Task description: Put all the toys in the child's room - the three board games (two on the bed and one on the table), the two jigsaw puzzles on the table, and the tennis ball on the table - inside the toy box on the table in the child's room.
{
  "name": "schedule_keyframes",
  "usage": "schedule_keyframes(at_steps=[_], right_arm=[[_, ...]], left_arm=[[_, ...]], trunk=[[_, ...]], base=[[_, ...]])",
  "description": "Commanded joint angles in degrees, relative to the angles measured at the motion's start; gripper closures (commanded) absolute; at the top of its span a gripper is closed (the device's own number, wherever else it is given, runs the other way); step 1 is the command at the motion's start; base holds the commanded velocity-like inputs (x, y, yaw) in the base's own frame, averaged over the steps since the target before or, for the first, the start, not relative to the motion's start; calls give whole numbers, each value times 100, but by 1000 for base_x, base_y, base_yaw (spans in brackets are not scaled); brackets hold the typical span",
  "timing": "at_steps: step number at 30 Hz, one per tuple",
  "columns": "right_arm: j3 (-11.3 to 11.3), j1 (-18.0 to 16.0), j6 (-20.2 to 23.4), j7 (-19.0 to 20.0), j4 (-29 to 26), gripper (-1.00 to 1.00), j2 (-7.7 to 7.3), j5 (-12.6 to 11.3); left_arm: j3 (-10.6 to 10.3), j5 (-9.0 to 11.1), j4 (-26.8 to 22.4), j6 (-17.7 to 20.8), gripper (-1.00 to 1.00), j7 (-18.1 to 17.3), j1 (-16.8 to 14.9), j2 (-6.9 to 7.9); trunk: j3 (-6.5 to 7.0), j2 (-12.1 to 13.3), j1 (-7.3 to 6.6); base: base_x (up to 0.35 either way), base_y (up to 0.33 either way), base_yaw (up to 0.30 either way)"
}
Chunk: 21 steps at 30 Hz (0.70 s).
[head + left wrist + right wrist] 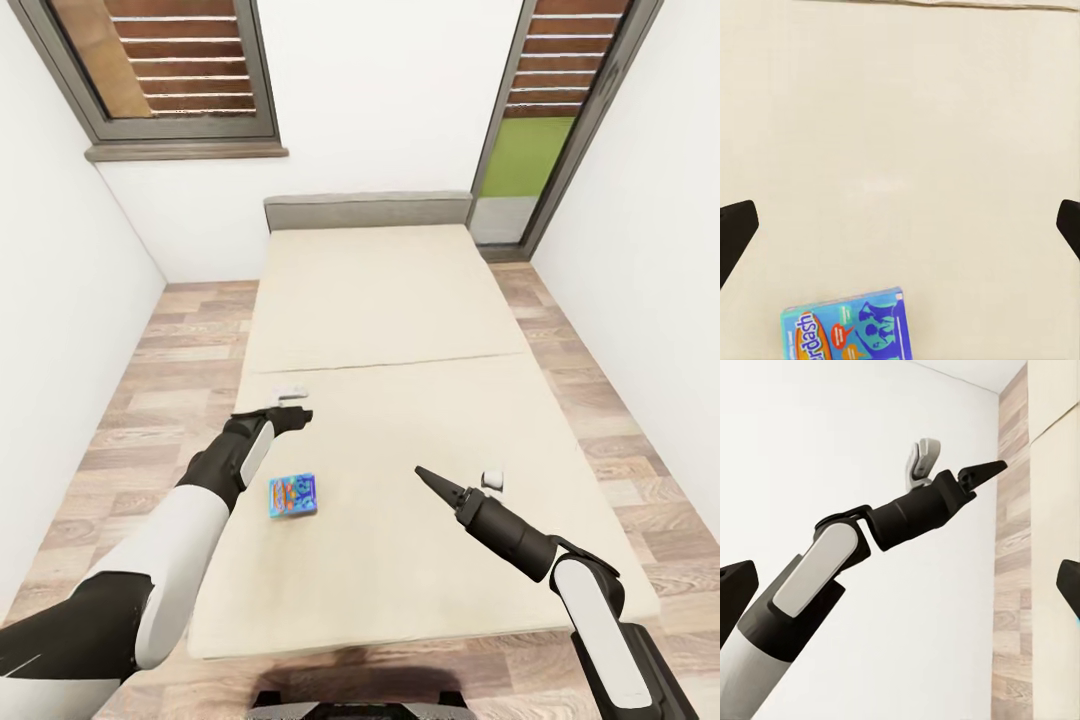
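One blue board game (293, 496) with orange-yellow art lies flat on the beige bed (400, 300), near its left front part. My left gripper (293, 403) hovers over the mattress just beyond that box, open and empty. In the left wrist view the board game (847, 334) sits below the wide-apart fingertips (736, 225). My right gripper (455, 474) hangs open over the bed's right front area, well to the right of the box. The right wrist view looks across at my left gripper (956, 465) against the white wall. The table, toy box, jigsaw puzzles and tennis ball are out of view.
A low grey headboard (367, 210) stands against the far wall. Wood-plank floor (170, 370) runs along both sides of the bed. Windows with brown slats (190, 60) flank the far wall, and white walls close in at left and right.
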Motion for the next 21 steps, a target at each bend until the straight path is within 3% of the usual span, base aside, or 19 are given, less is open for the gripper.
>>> schedule_keyframes(at_steps=[1,13,21], right_arm=[[-6,-3,42,-1,3,-100,3,-25],[-6,-3,44,-11,53,-100,49,-21],[-6,-3,44,-57,58,-100,58,-21]], left_arm=[[-9,55,-7,22,-100,32,-9,0],[-27,55,63,-36,-100,32,-21,3],[-20,55,405,-293,-100,34,-22,0]], trunk=[[-17,-10,3],[-130,-10,3],[-205,-10,3]], base=[[0,0,0],[0,0,0],[0,0,0]])
